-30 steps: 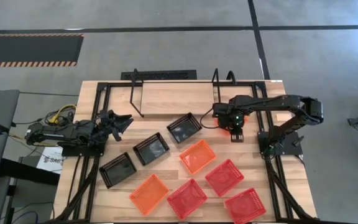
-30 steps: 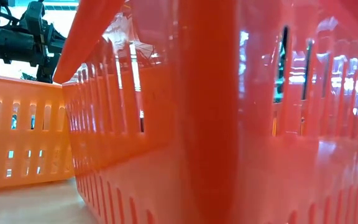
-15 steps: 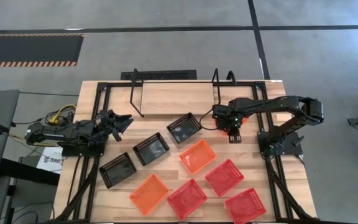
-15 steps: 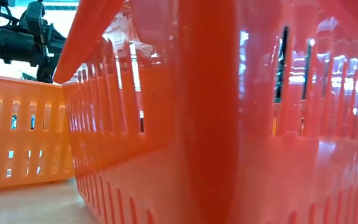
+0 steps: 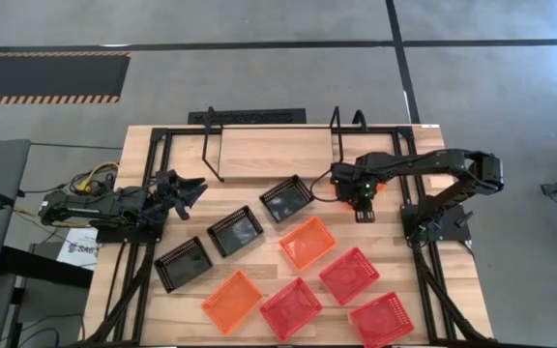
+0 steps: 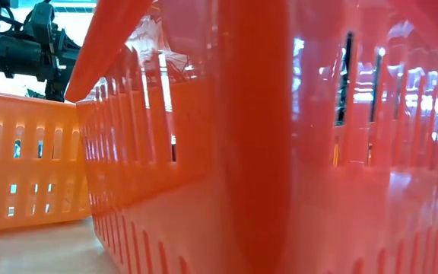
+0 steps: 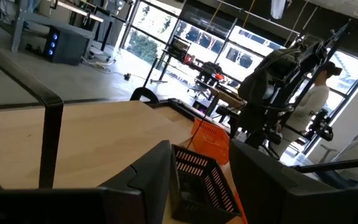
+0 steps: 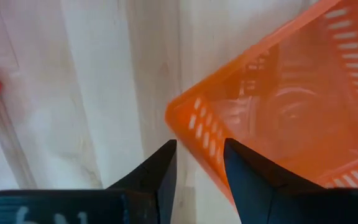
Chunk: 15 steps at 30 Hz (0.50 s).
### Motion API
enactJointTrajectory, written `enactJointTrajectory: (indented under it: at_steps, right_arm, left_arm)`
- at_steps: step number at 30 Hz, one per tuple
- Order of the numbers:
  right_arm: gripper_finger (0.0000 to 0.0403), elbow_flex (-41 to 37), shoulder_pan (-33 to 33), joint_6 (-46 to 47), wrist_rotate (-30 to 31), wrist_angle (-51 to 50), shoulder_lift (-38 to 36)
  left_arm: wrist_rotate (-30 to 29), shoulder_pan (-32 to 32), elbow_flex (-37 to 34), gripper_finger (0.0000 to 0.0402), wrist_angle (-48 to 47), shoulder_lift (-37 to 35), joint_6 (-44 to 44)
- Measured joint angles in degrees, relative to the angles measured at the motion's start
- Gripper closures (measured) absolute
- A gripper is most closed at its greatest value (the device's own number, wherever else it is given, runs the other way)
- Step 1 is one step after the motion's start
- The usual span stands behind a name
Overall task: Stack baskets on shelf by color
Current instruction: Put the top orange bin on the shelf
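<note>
In the high view, three black baskets (image 5: pixel 286 198) (image 5: pixel 235 231) (image 5: pixel 182 263), two orange baskets (image 5: pixel 307 242) (image 5: pixel 232 300) and three red baskets (image 5: pixel 349 275) (image 5: pixel 291 307) (image 5: pixel 381 320) stand on the table. The third orange basket (image 8: pixel 291 106) sits under my right gripper (image 5: pixel 360 198), by the shelf's right upright (image 5: pixel 341 130). My right gripper (image 8: pixel 201 152) is open, its fingers on either side of that basket's wall. The shelf board (image 5: pixel 274 152) lies at the far side. My left gripper (image 5: pixel 190 188) waits open at the table's left. My right gripper comes from above, pointing down, with one finger (image 8: pixel 247 174) inside the orange basket and one (image 8: pixel 160 171) outside. The wall near a corner (image 8: pixel 201 146) stands between them. I cannot tell whether either finger touches it. The basket's bottom rests on the table.
The low view is filled by a red-orange basket wall (image 6: pixel 280 152), with a lighter orange basket (image 6: pixel 21 167) to its left. In the left wrist view a person (image 7: pixel 319 93) stands in the room beyond the right arm (image 7: pixel 278 81). Bare wood shows between the shelf and the baskets.
My right gripper has hardly moved and is still over the orange basket by the shelf's right upright. The other baskets have stayed where they were.
</note>
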Motion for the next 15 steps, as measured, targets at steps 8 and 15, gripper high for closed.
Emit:
enactJointTrajectory:
  at_steps: [8, 15]
  right_arm:
    - [0.0248, -3.2, 2.7, 0.0, 1.0, 0.1, 0.0]
    - [0.0288, -3.2, 2.1, 5.0, 4.6, 6.3, 0.0]
  left_arm:
    - [0.0, 0.0, 0.0, 0.0250, 0.0, 0.0, 0.0]
    - [-0.1, 0.0, 0.0, 0.0250, 0.0, 0.0, -0.8]
